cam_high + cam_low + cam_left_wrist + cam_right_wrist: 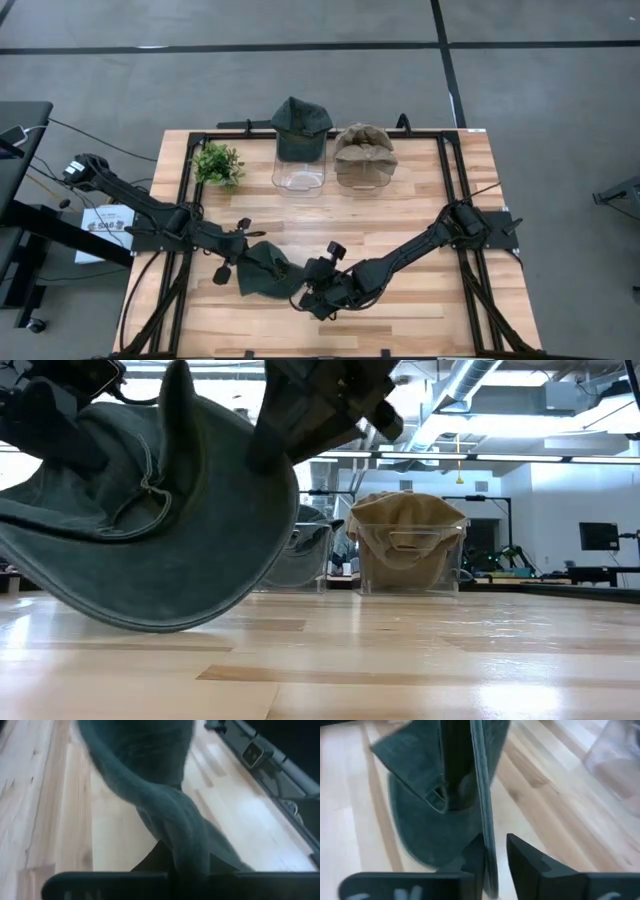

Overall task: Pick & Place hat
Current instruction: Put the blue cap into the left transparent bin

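Note:
A dark green hat point(266, 272) hangs between my two grippers near the table's near edge. In the low view the hat point(150, 530) sags like a bowl just above the wood. My left gripper point(243, 245) is at the hat's left side and is shut on it. My right gripper point(308, 288) is at the hat's right side, just opening around its brim. The hat fills both wrist views point(165, 805) point(435, 805). My left gripper's fingertips are hidden by the cloth. My left gripper holds a bunched, twisted part of the hat's cloth point(187, 862), which runs down between its fingers; the cloth hides the fingertips. It comes from the table's left. The hat hangs away from it, off the table. My right gripper is letting go of the hat's thin brim edge point(489, 847) between its two fingers point(524, 862). It comes from the table's right, with the brim standing on edge between them. The crown point(420, 820) hangs beyond the fingers, clear of the wood.
At the table's far side stand two clear containers: one point(299, 172) with a dark green hat point(300, 122) on it, the other point(362, 172) with a tan hat point(363, 145). A small green plant point(218, 163) stands left of them. Bare wood lies in between.

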Available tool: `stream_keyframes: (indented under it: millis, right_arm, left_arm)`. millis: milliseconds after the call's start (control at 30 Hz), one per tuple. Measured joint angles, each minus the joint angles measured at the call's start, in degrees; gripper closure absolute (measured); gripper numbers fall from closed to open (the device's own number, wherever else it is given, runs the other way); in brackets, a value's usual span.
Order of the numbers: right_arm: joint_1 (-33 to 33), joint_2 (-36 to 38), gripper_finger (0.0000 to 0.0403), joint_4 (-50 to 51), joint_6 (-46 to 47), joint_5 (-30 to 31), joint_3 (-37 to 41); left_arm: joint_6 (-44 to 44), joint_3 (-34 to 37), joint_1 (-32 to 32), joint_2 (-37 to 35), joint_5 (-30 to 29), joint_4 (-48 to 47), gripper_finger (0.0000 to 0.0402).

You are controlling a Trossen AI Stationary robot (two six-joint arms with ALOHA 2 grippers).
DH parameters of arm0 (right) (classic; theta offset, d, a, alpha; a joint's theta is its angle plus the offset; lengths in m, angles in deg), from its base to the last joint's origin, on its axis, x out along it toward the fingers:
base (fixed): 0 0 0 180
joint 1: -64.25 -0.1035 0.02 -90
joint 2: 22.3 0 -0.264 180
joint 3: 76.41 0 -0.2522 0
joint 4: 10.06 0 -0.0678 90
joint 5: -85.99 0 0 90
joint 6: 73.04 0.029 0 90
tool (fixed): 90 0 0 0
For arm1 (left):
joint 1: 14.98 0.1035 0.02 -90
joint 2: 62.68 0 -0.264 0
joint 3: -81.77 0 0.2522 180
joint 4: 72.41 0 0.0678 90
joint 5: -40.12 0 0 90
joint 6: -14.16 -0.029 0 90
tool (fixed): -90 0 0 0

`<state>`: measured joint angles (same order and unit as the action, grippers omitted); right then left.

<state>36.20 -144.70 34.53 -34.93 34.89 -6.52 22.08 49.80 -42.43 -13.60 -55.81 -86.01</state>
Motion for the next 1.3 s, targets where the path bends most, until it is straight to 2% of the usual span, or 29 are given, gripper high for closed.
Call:
stream_keyframes:
  millis: [200,367,467,600,700,800,1000,1100,1200,1300]
  right_arm:
    - [-0.1,2.9,0.0268,11.1,2.9,1.0,0.0]
    - [-1.4,6.5,0.0243,17.9,1.0,2.5,0.0]
    - [-2.3,7.4,0.0245,21.8,0.5,6.8,0.0]
    - [-3.6,8.3,0.0255,27.9,5.0,16.7,0.6]
    - [-4.7,8.3,0.0261,33.8,14.4,24.0,3.4]
    - [-5.3,8.6,0.0265,36.0,23.2,28.2,8.5]
    - [-5.7,8.5,0.0265,35.2,37.0,30.8,19.6]
    - [-6.2,8.5,0.0263,33.4,39.8,32.7,22.7]
    - [-6.9,8.5,0.0262,28.5,35.2,33.3,24.0]
    - [-6.6,8.5,0.0263,17.2,22.7,32.7,25.6]
  left_arm:
    - [-0.2,-5.8,1.5,0.0,-0.4,-10.9,0.0393]
    - [-0.6,-13.0,4.8,0.2,-5.8,-23.9,0.0393]
    - [-2.8,-17.4,7.7,0.2,-5.9,-27.5,0.0393]
    - [-6.5,-23.7,12.7,1.0,-5.9,-31.9,0.0393]
    - [-9.5,-29.0,16.9,2.5,-6.0,-34.5,0.0393]
    - [-12.4,-34.6,21.5,4.5,-6.0,-37.2,0.0392]
    - [-17.6,-45.9,28.9,9.8,-4.1,-42.1,0.0392]
    - [-20.7,-50.5,31.7,12.5,-3.4,-44.0,0.0392]
    - [-26.5,-53.6,34.5,15.1,-3.4,-44.5,0.0392]
    - [-32.2,-55.9,37.0,17.8,-3.4,-43.7,0.0392]
